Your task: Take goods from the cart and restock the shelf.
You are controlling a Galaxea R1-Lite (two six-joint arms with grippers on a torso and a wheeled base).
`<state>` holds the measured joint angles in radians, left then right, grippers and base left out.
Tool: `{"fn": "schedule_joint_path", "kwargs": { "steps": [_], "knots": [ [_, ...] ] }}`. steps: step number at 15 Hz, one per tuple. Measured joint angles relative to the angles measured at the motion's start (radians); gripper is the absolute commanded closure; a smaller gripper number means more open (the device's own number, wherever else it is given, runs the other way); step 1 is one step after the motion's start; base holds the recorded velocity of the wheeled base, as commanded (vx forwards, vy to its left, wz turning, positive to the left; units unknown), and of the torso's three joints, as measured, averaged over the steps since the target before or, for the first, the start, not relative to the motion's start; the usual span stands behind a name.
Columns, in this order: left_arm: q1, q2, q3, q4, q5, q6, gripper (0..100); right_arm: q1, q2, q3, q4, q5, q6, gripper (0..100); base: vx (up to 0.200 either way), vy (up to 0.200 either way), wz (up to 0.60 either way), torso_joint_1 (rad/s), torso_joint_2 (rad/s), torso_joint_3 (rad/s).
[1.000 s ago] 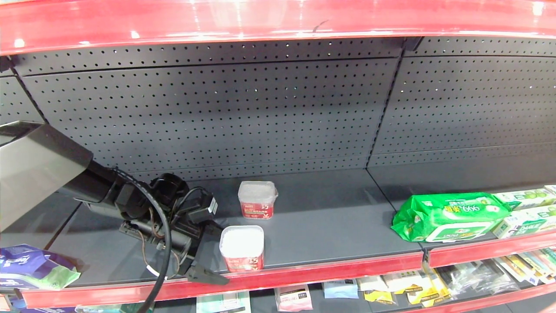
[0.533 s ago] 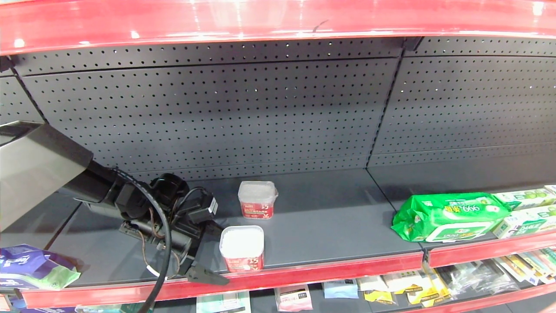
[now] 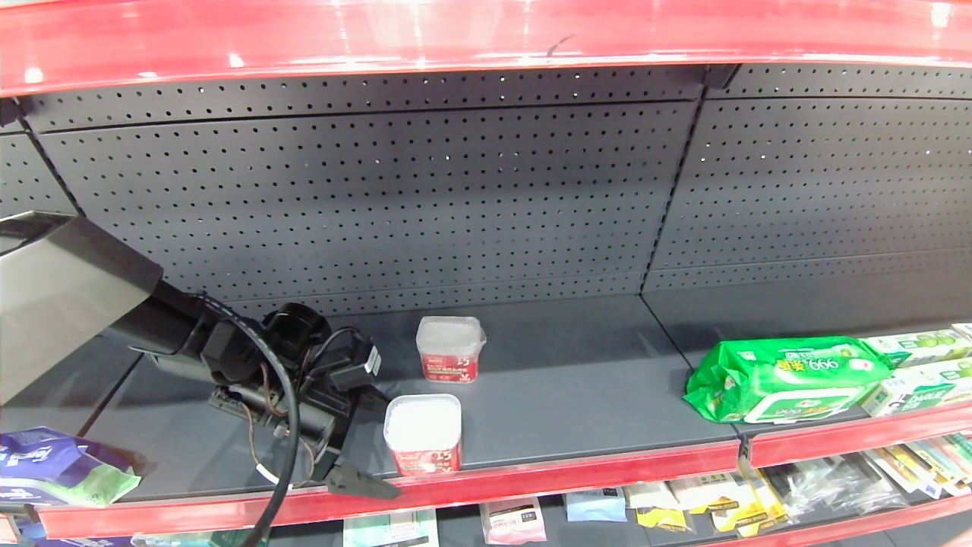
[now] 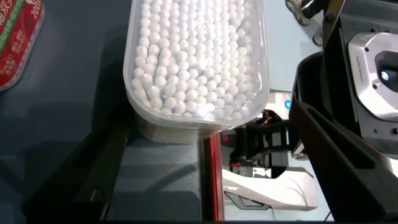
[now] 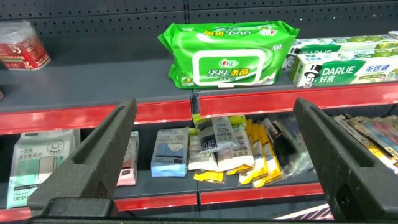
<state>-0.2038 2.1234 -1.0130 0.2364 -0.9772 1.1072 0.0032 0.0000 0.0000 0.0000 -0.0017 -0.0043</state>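
Two clear tubs of white cotton swabs with red labels stand on the grey shelf (image 3: 577, 380). The front tub (image 3: 423, 433) sits at the shelf's front edge; the back tub (image 3: 450, 348) stands farther in. My left gripper (image 3: 376, 444) is open at the front tub's left side. In the left wrist view that tub (image 4: 199, 56) lies just past the spread fingers (image 4: 339, 155), and the back tub (image 4: 15, 37) shows at the corner. My right gripper (image 5: 214, 106) is open and holds nothing, facing the shelves from in front.
A green wipes pack (image 3: 786, 377) (image 5: 225, 53) and toothpaste boxes (image 3: 919, 365) (image 5: 345, 62) lie on the shelf's right section. A blue-green pack (image 3: 61, 463) lies at far left. Small packets (image 5: 230, 146) lie below the red shelf lip (image 3: 531, 475). Bare shelf lies between tubs and wipes.
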Motion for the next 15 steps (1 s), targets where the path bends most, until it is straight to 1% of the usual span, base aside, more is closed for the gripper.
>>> {"fn": "schedule_joint_path", "kwargs": {
  "steps": [9, 12, 15],
  "knots": [
    [0.014, -0.036, -0.004, -0.009, -0.011, -0.001, 0, 0.000, 0.000, 0.000, 0.000, 0.000, 0.000, 0, 0.000, 0.000, 0.00, 0.000, 0.00, 0.000],
    [0.036, -0.067, -0.006, -0.047, -0.022, -0.006, 0, -0.001, 0.000, 0.000, 0.000, 0.000, 0.000, 0, 0.000, 0.000, 0.00, 0.000, 0.00, 0.000],
    [0.071, -0.121, 0.000, -0.052, -0.031, -0.014, 0, 0.000, 0.000, 0.000, 0.000, 0.000, 0.000, 0, 0.000, 0.000, 0.00, 0.000, 0.00, 0.000]
  ]
}}
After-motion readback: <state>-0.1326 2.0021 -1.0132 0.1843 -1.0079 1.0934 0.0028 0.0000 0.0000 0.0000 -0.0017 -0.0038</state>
